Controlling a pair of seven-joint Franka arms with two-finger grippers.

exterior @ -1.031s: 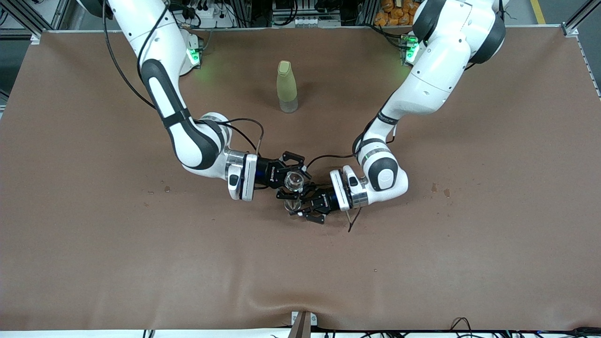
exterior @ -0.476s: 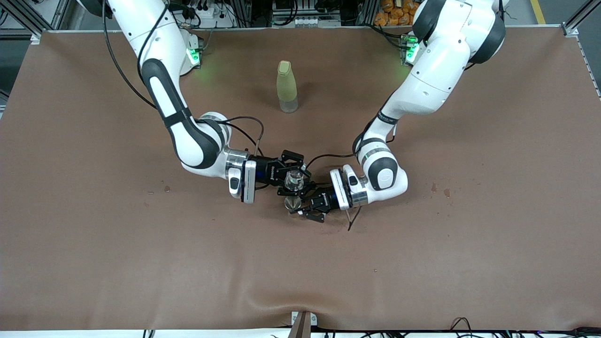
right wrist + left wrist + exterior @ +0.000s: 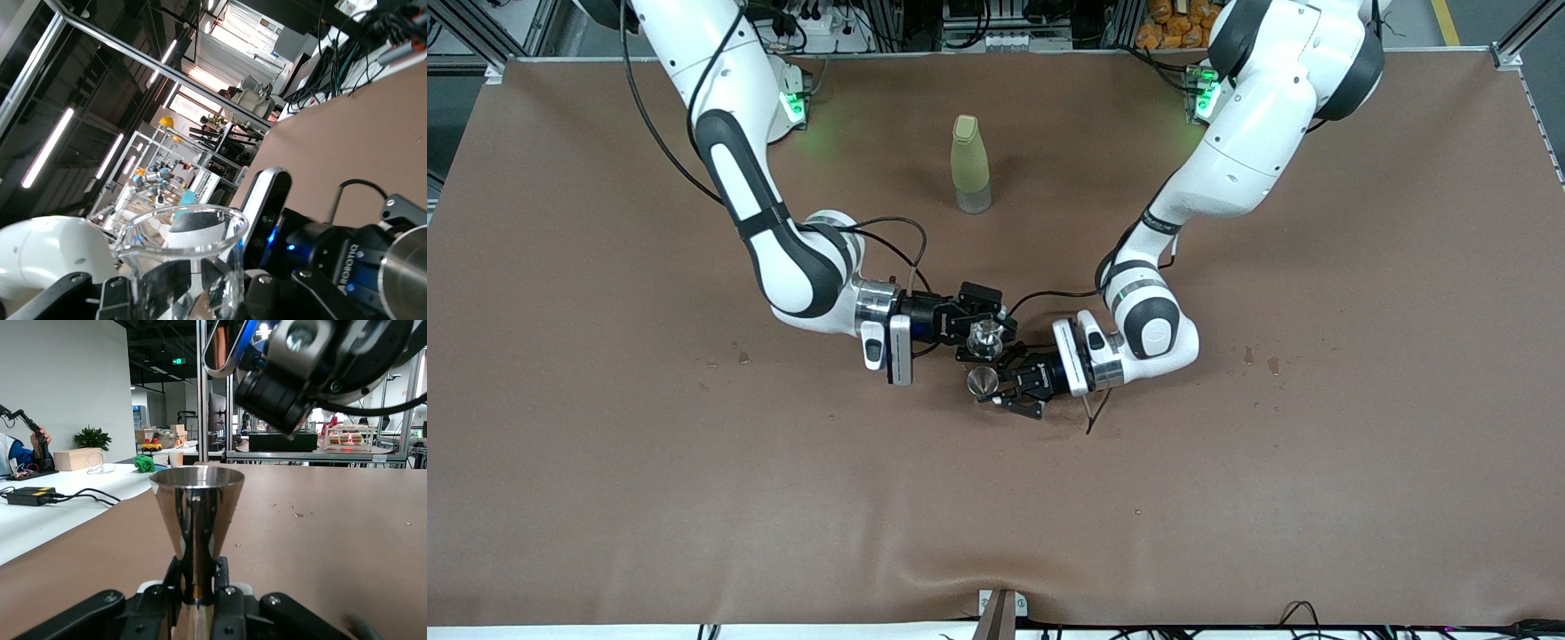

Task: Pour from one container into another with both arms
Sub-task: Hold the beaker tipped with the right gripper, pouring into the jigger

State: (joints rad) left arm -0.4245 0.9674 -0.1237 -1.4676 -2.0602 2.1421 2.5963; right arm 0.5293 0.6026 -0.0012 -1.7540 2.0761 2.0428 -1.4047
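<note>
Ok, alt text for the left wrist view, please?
A small shiny metal cup with a wide round rim and narrow tapering body stands upright, clamped low down in the left hand. The right arm's wrist hangs above it over the brown table.

Both grippers [image 3: 980,340] [image 3: 996,388] clamped, nearly touching

The front camera hangs high across the bench [image 3: 605,498], facing the arm bases and taking in the whole brown top, with the bottle [image 3: 970,164] as its central mark. The left wrist camera sits low and close, looking level along the bench past the metal cup [image 3: 197,510]. The right wrist camera is tilted upward, hard against the clear cup [image 3: 180,260]. The front view shows both cups, nearer the front camera than the bottle.
</note>
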